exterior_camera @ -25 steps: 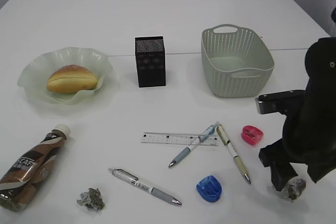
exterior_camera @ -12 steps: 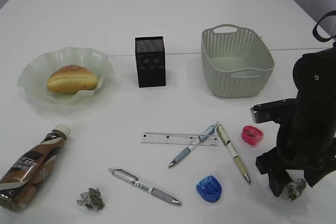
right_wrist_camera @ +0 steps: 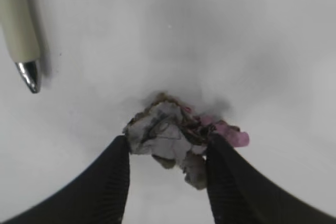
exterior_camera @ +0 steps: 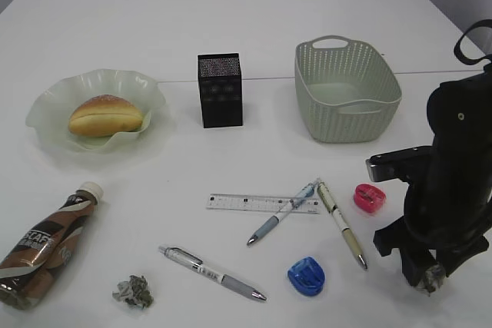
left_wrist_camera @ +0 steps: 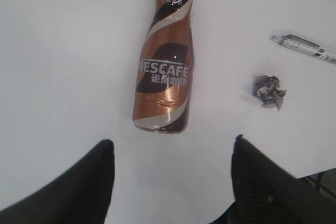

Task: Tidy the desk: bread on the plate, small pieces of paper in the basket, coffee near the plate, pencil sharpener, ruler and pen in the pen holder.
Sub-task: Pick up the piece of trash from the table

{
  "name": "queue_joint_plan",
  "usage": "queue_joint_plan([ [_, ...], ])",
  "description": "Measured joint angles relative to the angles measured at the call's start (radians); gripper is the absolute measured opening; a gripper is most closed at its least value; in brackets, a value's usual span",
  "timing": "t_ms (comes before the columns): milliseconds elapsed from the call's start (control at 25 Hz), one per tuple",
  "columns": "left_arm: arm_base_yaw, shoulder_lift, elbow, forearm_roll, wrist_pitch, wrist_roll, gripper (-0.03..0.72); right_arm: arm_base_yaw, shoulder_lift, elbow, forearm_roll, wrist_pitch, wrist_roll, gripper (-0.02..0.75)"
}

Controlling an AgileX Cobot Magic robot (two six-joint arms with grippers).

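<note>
My right gripper (exterior_camera: 425, 274) is closing on a crumpled paper ball (right_wrist_camera: 168, 129) at the table's front right; both fingers are at its sides in the right wrist view (right_wrist_camera: 167, 148). My left gripper (left_wrist_camera: 170, 150) is open and empty well above the lying coffee bottle (left_wrist_camera: 165, 77), which also shows at the front left (exterior_camera: 46, 245). Bread (exterior_camera: 105, 115) lies on the glass plate (exterior_camera: 46, 105). The black pen holder (exterior_camera: 220, 90) and the grey basket (exterior_camera: 350, 107) stand behind. A second paper ball (exterior_camera: 133, 291) lies at the front left.
A ruler (exterior_camera: 246, 203), three pens (exterior_camera: 280, 212) (exterior_camera: 341, 223) (exterior_camera: 211, 273), a red sharpener (exterior_camera: 369, 198) and a blue sharpener (exterior_camera: 306, 276) lie in the front middle. A pen tip (right_wrist_camera: 23, 35) lies left of my right gripper.
My right arm has lowered and shifted slightly, and its fingers are closing around the paper ball. Nothing else on the table has moved.
</note>
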Motion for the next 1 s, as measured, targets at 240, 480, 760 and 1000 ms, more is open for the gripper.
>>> queue_joint_plan([
  [240,0.0,0.0,0.0,-0.001,0.0,0.0,0.505,0.0,0.0,0.0,0.0,-0.013,0.002,0.241],
  [480,0.0,0.0,0.0,-0.001,0.0,0.0,0.505,0.0,0.0,0.0,0.0,-0.017,0.002,0.116],
  [760,0.0,0.0,0.0,-0.001,0.0,0.0,0.505,0.0,0.0,0.0,0.0,-0.021,0.002,-0.001],
  [1000,0.0,0.0,0.0,-0.001,0.0,0.0,0.505,0.0,-0.006,0.0,0.0,-0.029,0.002,-0.015],
])
